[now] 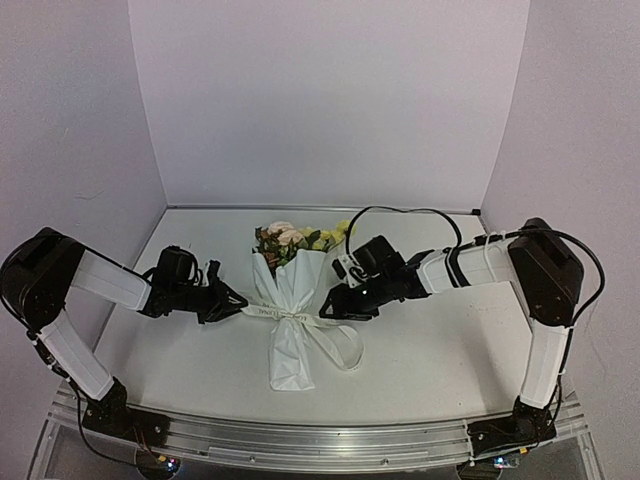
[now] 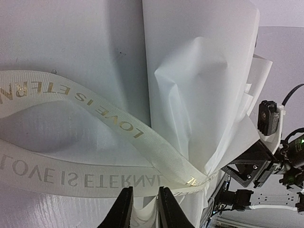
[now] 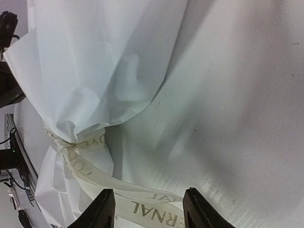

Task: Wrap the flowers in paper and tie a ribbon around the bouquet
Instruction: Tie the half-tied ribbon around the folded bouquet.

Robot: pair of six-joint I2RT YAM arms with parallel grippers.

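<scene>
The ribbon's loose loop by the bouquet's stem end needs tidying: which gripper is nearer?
Right. The right gripper sits just beyond the ribbon loop, at the right edge of the bouquet; the left gripper is across it, at its left.

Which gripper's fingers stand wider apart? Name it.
The right gripper: a wide gap shows over the ribbon; the left gripper has its fingers close together.

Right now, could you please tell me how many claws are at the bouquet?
2. The left claw sits left of the bouquet, at its tied waist; the right claw sits right of it. Neither is hidden.
</scene>
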